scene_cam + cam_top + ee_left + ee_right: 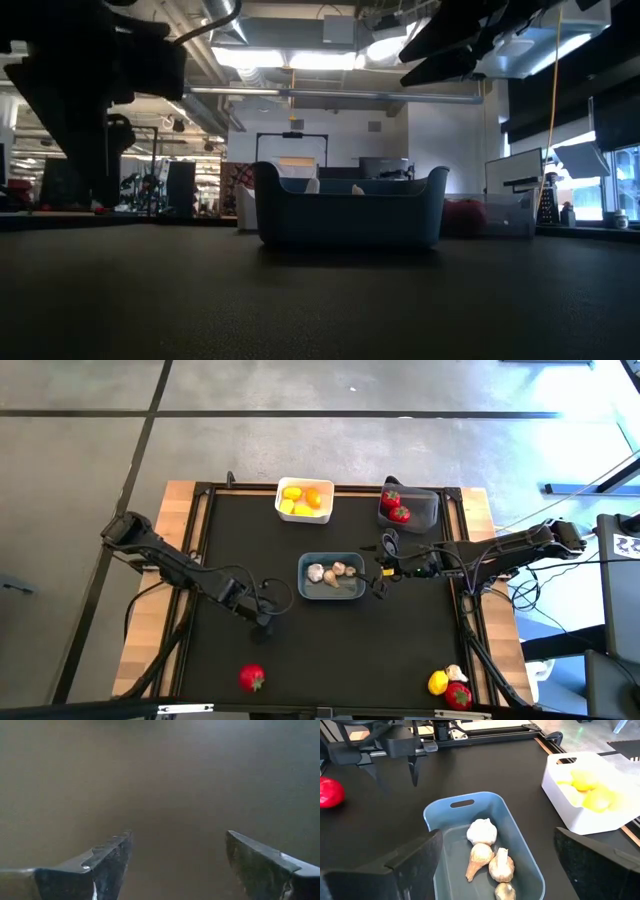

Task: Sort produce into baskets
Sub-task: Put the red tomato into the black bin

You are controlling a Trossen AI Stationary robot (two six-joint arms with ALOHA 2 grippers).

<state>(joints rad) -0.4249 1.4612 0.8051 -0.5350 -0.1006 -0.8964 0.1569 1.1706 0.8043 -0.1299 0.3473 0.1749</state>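
Observation:
The blue-grey basket [332, 576] [482, 850] [350, 208] stands mid-table with several garlic bulbs [481, 831] in it. The white basket [304, 500] [590, 790] at the far edge holds yellow and orange pieces. The dark grey basket [408, 507] holds red pieces. Near the front edge lie a red piece [251, 678] [330, 792] and, at the right, a yellow piece [438, 682], a red piece [458, 695] and a garlic bulb [456, 673]. My left gripper [265, 622] [177, 865] is open and empty, pointing down close above the mat, left of the blue-grey basket. My right gripper [383, 575] [495, 870] is open and empty at that basket's right end.
The black mat [230, 540] is framed by a wooden table edge [180, 500]. Cables lie at the right beside my right arm [500, 550]. Bare mat lies between the baskets and the front edge.

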